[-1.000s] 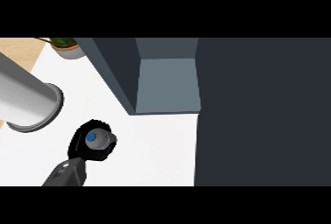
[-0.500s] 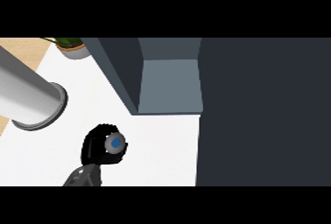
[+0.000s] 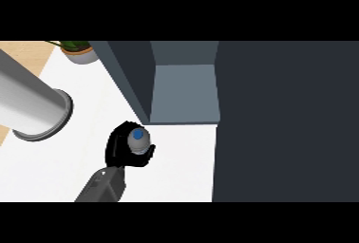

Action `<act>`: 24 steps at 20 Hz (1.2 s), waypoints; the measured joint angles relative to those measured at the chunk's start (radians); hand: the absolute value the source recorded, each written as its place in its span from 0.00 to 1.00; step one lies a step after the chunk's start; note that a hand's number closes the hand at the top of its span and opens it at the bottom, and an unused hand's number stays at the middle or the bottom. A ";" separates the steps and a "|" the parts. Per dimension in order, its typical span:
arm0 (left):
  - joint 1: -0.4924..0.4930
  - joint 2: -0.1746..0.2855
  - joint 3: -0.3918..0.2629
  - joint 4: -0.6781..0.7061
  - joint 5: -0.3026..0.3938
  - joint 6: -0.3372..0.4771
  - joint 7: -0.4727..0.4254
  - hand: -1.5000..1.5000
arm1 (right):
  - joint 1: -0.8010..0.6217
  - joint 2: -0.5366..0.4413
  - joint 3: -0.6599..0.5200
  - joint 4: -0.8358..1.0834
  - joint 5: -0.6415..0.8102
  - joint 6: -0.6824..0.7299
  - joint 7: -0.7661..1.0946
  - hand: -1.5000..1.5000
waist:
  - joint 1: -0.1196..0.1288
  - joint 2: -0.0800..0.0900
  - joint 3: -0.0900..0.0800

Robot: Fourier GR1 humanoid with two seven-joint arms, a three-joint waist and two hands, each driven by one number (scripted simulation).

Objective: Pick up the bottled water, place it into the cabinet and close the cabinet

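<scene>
Since the earlier frames the left hand (image 3: 116, 149) has carried the clear plastic water bottle with the blue cap (image 3: 138, 138) away from the bench's near edge, rightward and toward the tall dark slate cabinet (image 3: 280, 118). It now sits just short of the lip of the cabinet's open blue-grey compartment (image 3: 184, 90). The black fingers are curled round the bottle's body, which hides everything but the cap and shoulder seen from above. The grey forearm (image 3: 104, 187) runs back to the view's lower edge over the white bench (image 3: 182, 156). The right hand does not show. A large pale grey cylinder with a flanged end (image 3: 28, 107) fills the bench's left side, well apart from the bottle, and I cannot tell what it is. A small potted green plant (image 3: 79, 49) stands at the bench's far left corner. The bottle is picked up but not yet inside, so the step in hand looks like the carry into the opening. One risk is the dark left wall of the cabinet (image 3: 129, 76), which lies close beside the hand's path. If the hand goes straight ahead without moving further right, the knuckles or bottle could catch that wall or the lip and tilt the bottle in the grasp. The steep view also hides the bottle's height, so its base could clip the compartment's floor edge.
</scene>
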State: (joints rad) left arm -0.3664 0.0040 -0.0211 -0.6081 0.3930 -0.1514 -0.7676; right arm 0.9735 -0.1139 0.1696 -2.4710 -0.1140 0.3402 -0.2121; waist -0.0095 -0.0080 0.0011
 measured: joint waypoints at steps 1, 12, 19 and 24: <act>0.003 -0.001 -0.027 -0.028 0.019 0.025 0.019 1.00 | 0.004 0.001 0.001 -0.001 -0.002 0.003 -0.001 0.00 | 0.000 0.000 0.000; -0.114 -0.004 -0.320 -0.313 0.106 0.447 0.225 1.00 | -0.006 0.024 -0.002 0.014 -0.008 0.008 -0.009 0.00 | -0.010 0.003 -0.001; -0.304 -0.004 -0.404 -0.252 0.142 0.640 0.327 1.00 | -0.043 0.018 -0.053 0.023 -0.028 0.022 -0.004 0.00 | -0.023 0.009 -0.001; -0.434 -0.004 -0.410 -0.138 0.195 0.717 0.360 1.00 | -0.059 0.010 -0.081 0.027 -0.042 0.035 0.003 0.00 | -0.034 0.013 -0.001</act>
State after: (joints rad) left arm -0.8001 0.0000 -0.4314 -0.7466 0.5885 0.5653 -0.4080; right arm 0.9150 -0.1035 0.0889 -2.4442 -0.1556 0.3755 -0.2094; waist -0.0436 0.0053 -0.0002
